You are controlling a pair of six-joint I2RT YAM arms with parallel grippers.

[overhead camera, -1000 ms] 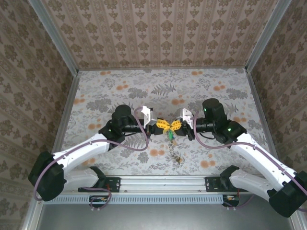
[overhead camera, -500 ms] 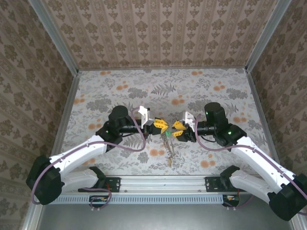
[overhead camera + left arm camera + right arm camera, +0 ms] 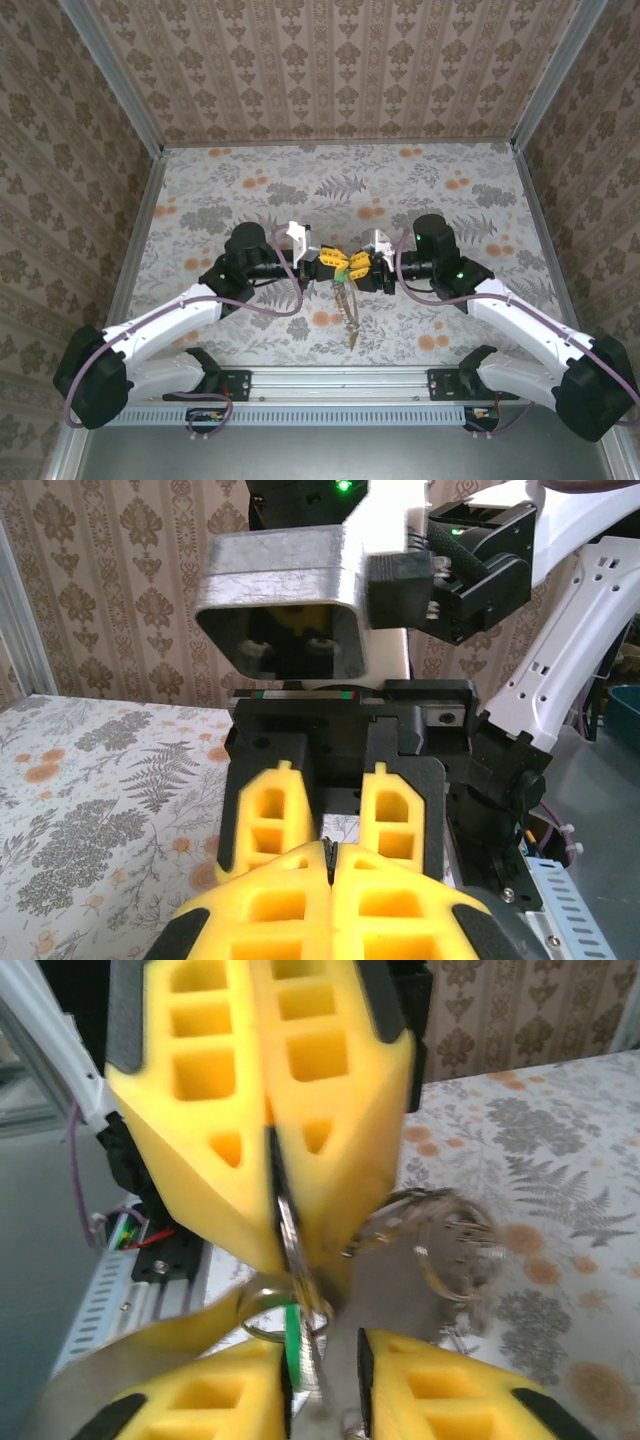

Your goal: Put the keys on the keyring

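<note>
Keyring (image 3: 290, 1240): one, pinched in left hand (image 3: 330, 870); green key (image 3: 293, 1338): one.

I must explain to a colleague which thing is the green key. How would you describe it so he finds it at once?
On the floral table, look at the middle, where the left gripper and the right gripper meet tip to tip. Below their yellow fingers hangs a bunch of silvery rings and chain; the green key is the one small bright green piece at its top.

Robot test cell in a lab, damask-papered panel walls (image 3: 330, 70), aluminium corner posts (image 3: 112, 75), floral-print tabletop (image 3: 300, 170), slotted mounting rail (image 3: 340, 379) at near edge.
</note>
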